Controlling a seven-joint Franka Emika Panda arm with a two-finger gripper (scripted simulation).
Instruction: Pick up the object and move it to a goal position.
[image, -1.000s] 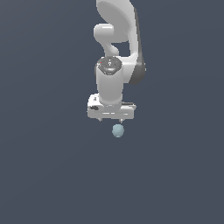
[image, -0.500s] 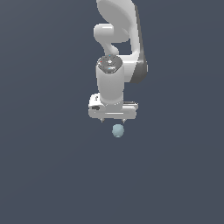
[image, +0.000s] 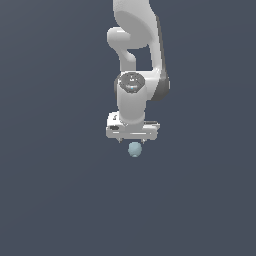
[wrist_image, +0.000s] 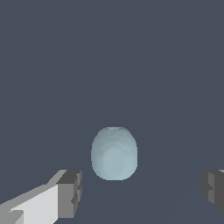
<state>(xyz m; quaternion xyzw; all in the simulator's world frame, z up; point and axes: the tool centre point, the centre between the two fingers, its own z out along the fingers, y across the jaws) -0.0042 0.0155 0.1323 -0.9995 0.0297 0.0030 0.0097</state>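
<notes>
Gripper (wrist_image: 140, 194) — spread wide, fingers (wrist_image: 70, 192) clear of any contact, grasping nothing. Pale blue-grey ball (image: 134, 149) — just ahead of the gripper, not yet between the fingers and nearer the left one in the wrist view, on a plain dark slate-grey surface (image: 55, 200) that fills both views.

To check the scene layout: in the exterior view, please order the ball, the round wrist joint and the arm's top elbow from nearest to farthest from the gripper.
1. Ball, just ahead of the gripper.
2. Round wrist joint, above it.
3. Top elbow, highest.
</notes>
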